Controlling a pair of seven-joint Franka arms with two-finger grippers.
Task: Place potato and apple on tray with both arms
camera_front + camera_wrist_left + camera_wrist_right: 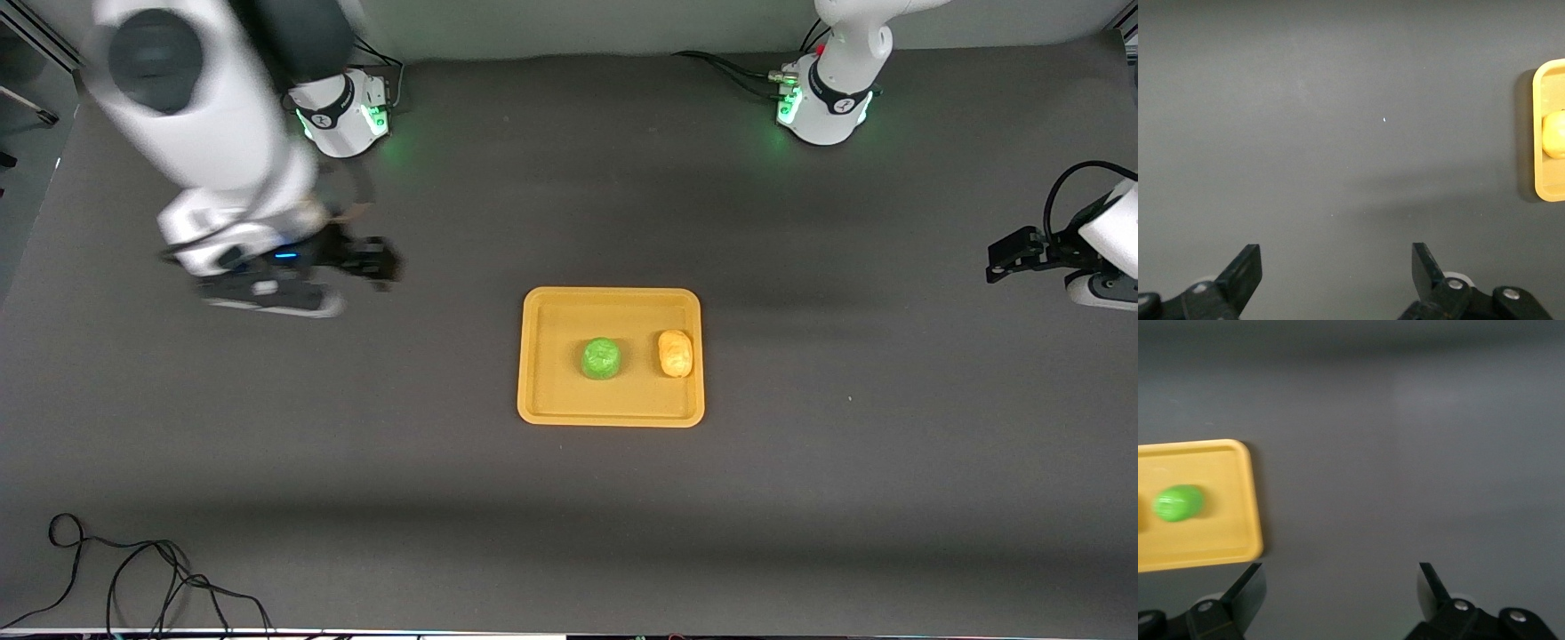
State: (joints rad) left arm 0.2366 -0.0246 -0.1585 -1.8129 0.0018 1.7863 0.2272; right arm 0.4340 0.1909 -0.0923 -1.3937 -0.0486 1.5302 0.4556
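With both items lying inside the tray (610,413), the placement appears complete. The apple (602,358) sits near the tray's middle; the potato (676,353) lies beside it, close to the rim at the left arm's end, the two apart. The right pincer (1338,587) hangs over bare bench (569,516), well clear of the tray, fingers spread wide and empty. The left pincer (1337,270) is likewise wide and empty (over bare bench, the tray well off to one side). Remaining risk, in my judgement: the potato sits close to the low rim, so any nudge of the tray by an arm could roll it out.
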